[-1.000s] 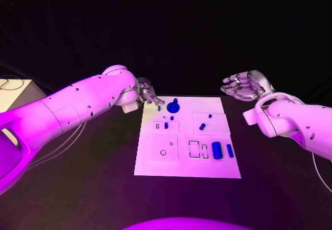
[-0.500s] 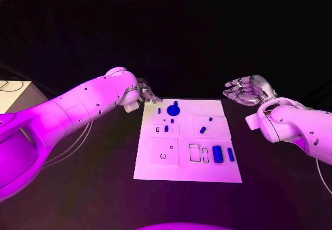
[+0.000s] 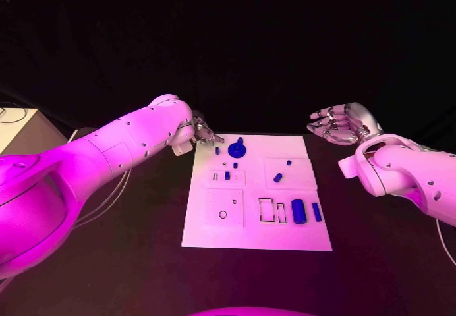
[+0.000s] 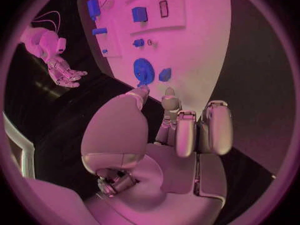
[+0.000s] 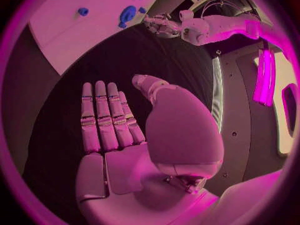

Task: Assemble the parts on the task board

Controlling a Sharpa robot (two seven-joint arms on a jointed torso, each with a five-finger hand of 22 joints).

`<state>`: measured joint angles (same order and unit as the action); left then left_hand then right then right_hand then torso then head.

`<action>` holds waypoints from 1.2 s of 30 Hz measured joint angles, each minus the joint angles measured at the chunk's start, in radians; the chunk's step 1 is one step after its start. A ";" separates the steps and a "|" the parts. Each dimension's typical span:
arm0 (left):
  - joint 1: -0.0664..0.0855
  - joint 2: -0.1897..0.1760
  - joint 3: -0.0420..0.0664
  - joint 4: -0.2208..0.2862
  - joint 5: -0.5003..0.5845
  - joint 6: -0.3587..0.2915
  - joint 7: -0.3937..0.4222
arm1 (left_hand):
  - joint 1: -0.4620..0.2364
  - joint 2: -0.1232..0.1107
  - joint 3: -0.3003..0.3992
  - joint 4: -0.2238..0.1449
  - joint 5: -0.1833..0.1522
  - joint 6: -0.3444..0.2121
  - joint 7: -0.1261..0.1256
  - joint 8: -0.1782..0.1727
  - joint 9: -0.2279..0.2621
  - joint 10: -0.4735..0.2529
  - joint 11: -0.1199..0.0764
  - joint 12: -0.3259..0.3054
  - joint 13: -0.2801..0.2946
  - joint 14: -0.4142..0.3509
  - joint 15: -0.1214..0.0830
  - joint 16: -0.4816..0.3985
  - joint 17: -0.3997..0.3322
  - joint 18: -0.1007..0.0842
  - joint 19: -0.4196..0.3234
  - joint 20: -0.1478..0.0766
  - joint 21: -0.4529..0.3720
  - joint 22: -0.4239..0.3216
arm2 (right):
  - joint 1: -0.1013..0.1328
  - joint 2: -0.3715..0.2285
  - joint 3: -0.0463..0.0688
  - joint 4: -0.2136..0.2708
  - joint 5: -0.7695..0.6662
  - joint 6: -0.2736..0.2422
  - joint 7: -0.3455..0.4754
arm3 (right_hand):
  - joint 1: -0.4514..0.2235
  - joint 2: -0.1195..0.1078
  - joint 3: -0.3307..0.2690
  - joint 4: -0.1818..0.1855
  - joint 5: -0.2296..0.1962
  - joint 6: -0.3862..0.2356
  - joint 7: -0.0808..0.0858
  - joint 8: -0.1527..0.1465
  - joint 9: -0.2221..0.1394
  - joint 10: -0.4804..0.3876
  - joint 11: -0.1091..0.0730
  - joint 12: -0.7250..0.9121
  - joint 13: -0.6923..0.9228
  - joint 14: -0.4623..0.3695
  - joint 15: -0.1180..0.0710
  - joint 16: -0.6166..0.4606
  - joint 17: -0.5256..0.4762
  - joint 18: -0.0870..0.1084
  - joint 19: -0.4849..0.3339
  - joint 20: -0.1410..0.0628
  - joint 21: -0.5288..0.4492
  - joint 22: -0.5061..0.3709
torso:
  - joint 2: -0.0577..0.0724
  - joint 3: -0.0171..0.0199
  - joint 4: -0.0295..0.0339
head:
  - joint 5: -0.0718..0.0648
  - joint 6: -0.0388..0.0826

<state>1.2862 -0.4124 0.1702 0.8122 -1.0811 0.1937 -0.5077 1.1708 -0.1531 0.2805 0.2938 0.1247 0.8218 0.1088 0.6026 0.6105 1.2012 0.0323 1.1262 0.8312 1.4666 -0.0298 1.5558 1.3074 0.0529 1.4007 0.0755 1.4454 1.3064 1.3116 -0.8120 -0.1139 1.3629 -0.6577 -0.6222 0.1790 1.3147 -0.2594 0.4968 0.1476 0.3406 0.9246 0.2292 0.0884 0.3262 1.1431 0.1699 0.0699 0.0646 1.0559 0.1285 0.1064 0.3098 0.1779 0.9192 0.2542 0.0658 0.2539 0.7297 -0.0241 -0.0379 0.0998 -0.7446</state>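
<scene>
Two smooth white arms are showing small dark screw holes (dotted along the casings), ending in silver segmented hands: left hand (image 3: 201, 131), right hand (image 3: 339, 122).

The task board (image 3: 256, 230) lies mid-table (image 3: 114, 263). At its far edge sits a round part (image 3: 238, 150), with the left hand (image 3: 201, 133) just beyond the far left corner. A small part (image 3: 277, 177) lies right of centre, and two long parts (image 3: 298, 210) lie side by side near the right edge. The right hand (image 3: 339, 122) hangs off the board, far right.
</scene>
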 measured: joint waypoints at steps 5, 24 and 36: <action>0.000 0.007 -0.008 -0.012 -0.006 0.017 -0.001 | 0.000 0.000 -0.002 0.000 0.000 -0.003 -0.003 0.000 0.000 0.000 0.000 0.000 0.000 0.000 0.000 0.000 0.000 0.000 0.000 0.000 0.000 0.000 | 0.000 0.002 0.000 0.000 0.000 -0.001 0.000 | 0.000 0.000 0.000 0.000 0.000 0.000 0.000 0.000 0.000 0.000 0.000 0.000 -0.001 0.000 0.000 0.000 -0.001 0.000 0.000 0.000 0.000 -0.002 | 0.000 -0.0005 0.0000 | -0.001 -0.001; 0.000 0.009 -0.017 -0.019 -0.006 0.049 -0.001 | 0.000 0.010 -0.002 0.000 0.007 -0.003 -0.003 0.018 0.004 0.000 0.000 0.004 0.003 0.000 0.000 0.000 0.000 0.000 0.000 0.000 0.000 0.001 | 0.001 0.006 0.000 -0.003 0.000 -0.003 0.000 | 0.000 0.000 0.000 0.000 0.004 0.000 0.000 0.000 0.000 -0.004 0.004 0.000 -0.001 -0.004 0.004 0.000 -0.002 0.000 0.000 0.000 0.000 -0.003 | 0.000 -0.0003 0.0006 | 0.002 -0.005; 0.000 0.012 -0.025 -0.022 0.007 0.058 -0.001 | 0.012 0.015 0.001 -0.003 0.007 -0.003 -0.003 0.021 0.005 0.004 -0.004 0.009 0.005 0.000 0.000 0.000 0.000 0.000 0.000 0.000 0.000 0.001 | 0.001 0.008 0.000 -0.004 0.000 -0.003 0.000 | 0.000 0.000 0.000 0.000 0.004 0.000 0.000 0.000 -0.001 -0.007 0.000 0.000 -0.001 -0.004 0.004 0.000 -0.002 0.000 -0.004 -0.004 0.000 -0.005 | 0.001 -0.0003 -0.0012 | 0.004 -0.007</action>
<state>1.2863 -0.4001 0.1457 0.7897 -1.0745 0.2514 -0.5089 1.1830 -0.1384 0.2816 0.2908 0.1318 0.8185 0.1054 0.6240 0.6156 1.2048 0.0285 1.1349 0.8358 1.4666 -0.0299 1.5558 1.3074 0.0529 1.4007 0.0754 1.4454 1.3075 1.3123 -0.8042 -0.1136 1.3594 -0.6573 -0.6256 0.1793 1.3147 -0.2594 0.4968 0.1477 0.3447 0.9245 0.2290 0.0884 0.3254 1.1359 0.1698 0.0699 0.0639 1.0521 0.1323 0.1064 0.3077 0.1778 0.9157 0.2505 0.0658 0.2492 0.7308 -0.0244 -0.0391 0.1037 -0.7513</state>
